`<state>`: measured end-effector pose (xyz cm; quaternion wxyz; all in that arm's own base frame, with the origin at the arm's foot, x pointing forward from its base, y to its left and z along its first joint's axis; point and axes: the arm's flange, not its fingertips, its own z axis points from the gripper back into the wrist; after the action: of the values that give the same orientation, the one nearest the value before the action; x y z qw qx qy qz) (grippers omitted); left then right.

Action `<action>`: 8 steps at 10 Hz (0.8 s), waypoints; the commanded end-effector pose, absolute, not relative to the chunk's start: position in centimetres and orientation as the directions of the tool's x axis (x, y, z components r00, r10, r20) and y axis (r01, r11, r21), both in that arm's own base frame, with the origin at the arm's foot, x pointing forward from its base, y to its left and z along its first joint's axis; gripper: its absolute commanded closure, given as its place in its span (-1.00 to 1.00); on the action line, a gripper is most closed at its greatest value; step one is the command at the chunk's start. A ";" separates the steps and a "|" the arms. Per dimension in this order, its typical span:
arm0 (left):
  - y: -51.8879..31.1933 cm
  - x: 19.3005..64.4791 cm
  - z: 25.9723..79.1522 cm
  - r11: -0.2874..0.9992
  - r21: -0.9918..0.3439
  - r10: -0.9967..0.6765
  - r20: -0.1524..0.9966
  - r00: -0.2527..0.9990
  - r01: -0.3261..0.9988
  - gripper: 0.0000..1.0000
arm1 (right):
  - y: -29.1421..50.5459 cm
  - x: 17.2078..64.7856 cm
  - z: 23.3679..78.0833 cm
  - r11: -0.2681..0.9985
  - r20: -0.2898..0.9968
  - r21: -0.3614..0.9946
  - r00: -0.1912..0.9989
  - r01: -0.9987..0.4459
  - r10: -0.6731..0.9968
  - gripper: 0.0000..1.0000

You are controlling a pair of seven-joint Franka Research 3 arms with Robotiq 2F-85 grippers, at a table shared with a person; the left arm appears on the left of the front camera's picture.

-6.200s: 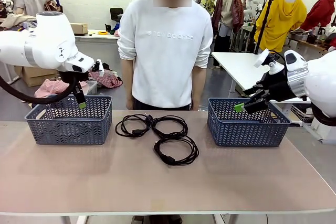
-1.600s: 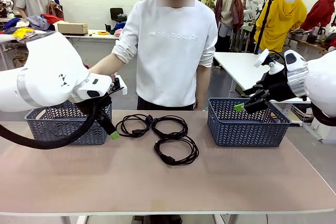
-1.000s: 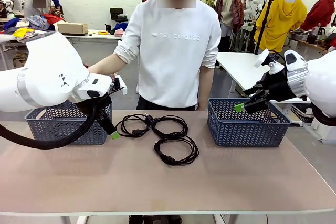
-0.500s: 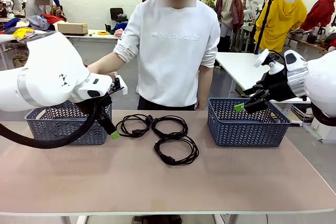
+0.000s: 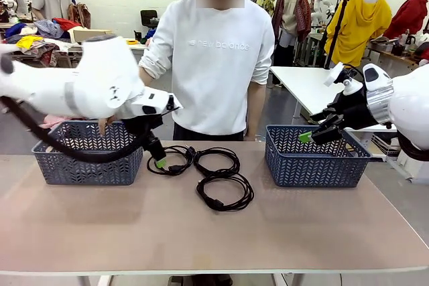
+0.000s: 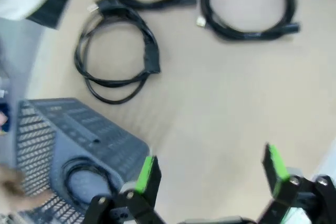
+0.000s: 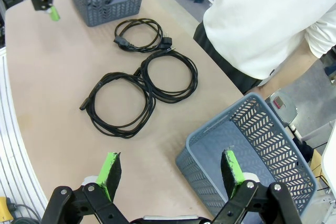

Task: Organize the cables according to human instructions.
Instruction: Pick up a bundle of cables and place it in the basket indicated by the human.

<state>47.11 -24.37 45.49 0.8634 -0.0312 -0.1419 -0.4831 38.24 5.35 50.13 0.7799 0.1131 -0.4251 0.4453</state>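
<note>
Desk [image 5: 201, 246]: flat, matte, pale brown top.
Left basket [image 5: 87, 165]: grey plastic, rectangular, walls pierced in a herringbone lattice; at the far left of the desk.
Right basket [image 5: 312, 165]: same make and shape, at the far right.
Cables [image 7: 169, 98]: thin, black, rubbery cords, each wound into a round coil with a blocky plug end.
Left coil [image 6: 154, 59]: flat on the desk, just right of the left basket.
Middle coil [image 5: 218, 174]: flat on the desk, touching the left coil's right edge.
Front coil [image 5: 228, 207]: nearer the robot, its far edge meeting the middle coil.
Fourth coil [image 6: 68, 177]: on the floor of the left basket; blurred in the left wrist view.
Left jaws: wide apart, gripping nothing; tilted down at the left coil's near-left edge, green pads well above the desk.
Right jaws: wide apart, gripping nothing; raised above the right basket's near corner, green pad [image 7: 110, 169] smooth and flat.
Person's hand [image 5: 104, 125]: at the left basket's far rim, partly hidden by the white arm.
</note>
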 end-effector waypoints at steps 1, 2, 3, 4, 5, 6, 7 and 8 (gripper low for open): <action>-26.8 50.6 46.1 0.563 0.100 -0.820 0.186 0.541 0.820 -1.00 | 5.3 38.4 50.0 0.575 0.766 -0.205 0.235 -0.792 0.598 -1.00; -27.8 52.2 45.7 0.585 0.118 -0.809 0.160 0.566 0.803 -1.00 | 5.3 38.4 50.0 0.575 0.766 -0.205 0.235 -0.792 0.598 -1.00; -28.9 53.9 45.2 0.609 0.120 -0.792 0.143 0.593 0.784 -1.00 | 5.3 38.4 50.0 0.575 0.766 -0.205 0.235 -0.792 0.598 -1.00; -29.8 55.3 44.5 0.623 0.139 -0.782 0.122 0.611 0.770 -1.00 | 5.3 38.4 50.0 0.575 0.766 -0.205 0.235 -0.792 0.598 -1.00; -30.6 56.4 43.7 0.631 0.143 -0.776 0.113 0.621 0.762 -1.00 | 5.3 38.4 50.0 0.575 0.766 -0.205 0.235 -0.792 0.598 -1.00; -31.2 57.4 42.9 0.635 0.148 -0.773 0.109 0.626 0.758 -1.00 | 5.3 38.4 50.0 0.575 0.766 -0.205 0.235 -0.792 0.598 -1.00; -31.8 58.2 42.2 0.629 0.163 -0.777 0.115 0.619 0.760 -1.00 | 5.3 38.4 50.0 0.575 0.766 -0.205 0.235 -0.792 0.598 -1.00; -32.3 58.9 41.7 0.626 0.177 -0.780 0.125 0.613 0.760 -1.00 | 5.3 38.4 50.0 0.575 0.766 -0.205 0.235 -0.792 0.598 -1.00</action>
<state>58.19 -31.65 41.40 0.8953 0.0390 -0.0893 -0.4347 38.22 5.39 50.15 0.7796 0.1127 -0.4252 0.4458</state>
